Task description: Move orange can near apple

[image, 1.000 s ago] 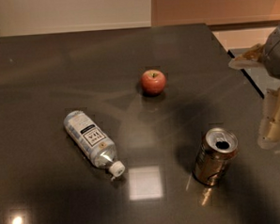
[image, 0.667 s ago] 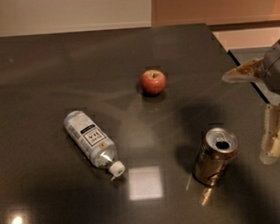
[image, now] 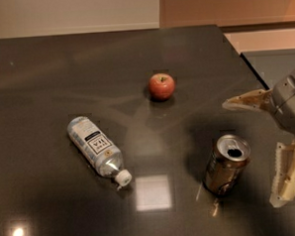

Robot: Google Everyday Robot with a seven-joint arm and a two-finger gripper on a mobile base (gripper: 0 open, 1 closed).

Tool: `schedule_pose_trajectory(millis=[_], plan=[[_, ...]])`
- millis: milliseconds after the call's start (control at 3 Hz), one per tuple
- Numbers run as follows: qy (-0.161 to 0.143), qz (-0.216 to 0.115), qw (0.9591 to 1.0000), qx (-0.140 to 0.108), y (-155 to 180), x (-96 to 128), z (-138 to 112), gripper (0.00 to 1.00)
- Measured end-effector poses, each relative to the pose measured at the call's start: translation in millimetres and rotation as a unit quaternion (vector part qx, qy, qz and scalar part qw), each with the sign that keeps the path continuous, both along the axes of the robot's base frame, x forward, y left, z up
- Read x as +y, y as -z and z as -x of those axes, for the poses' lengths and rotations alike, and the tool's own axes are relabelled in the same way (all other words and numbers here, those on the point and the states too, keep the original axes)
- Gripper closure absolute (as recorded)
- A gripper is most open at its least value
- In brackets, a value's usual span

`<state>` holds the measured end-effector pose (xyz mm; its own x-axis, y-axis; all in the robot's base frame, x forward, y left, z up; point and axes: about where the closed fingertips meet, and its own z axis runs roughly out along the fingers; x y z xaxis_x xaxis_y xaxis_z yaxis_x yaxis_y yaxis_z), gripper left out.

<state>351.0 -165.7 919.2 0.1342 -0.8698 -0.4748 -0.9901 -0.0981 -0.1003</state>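
Hanging at the right edge of the view, the pincer is spread wide and grips nothing; one pale finger juts out on the far side, while the other sits nearer the camera and points down toward the desk. The orange can stands just beside the pincer, on the side its open mouth faces, and does not appear to touch either finger. It is upright, with its long axis vertical and its silver top and drinking hole facing up. To my eye the can sits at the edge of the gap between the fingers rather than fully inside it, so the coming move turns on sliding the pincer a little further across until the can's body lies squarely between both fingers, and only then closing.

The apple rests well apart from the pincer, beyond the can and further across the desk, on the far side of the outstretched finger. Bare dark surface runs from can to apple, so I judge that nothing blocks that path. A clear plastic bottle lies on its side much further from the pincer than the can, its white cap turned toward the camera, well off the line to the apple. A clumsy approach could knock the can over, since it is tall
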Motion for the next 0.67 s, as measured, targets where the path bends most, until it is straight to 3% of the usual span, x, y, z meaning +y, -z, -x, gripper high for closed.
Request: schedule_pose_trajectory(millis=[333,667], plan=[[-0.012,-0.004,0.9999,0.0,9.5,8.5,8.9,0.0],[-0.017,-0.007,0.9998,0.005,16.2,11.8,11.9,0.15]])
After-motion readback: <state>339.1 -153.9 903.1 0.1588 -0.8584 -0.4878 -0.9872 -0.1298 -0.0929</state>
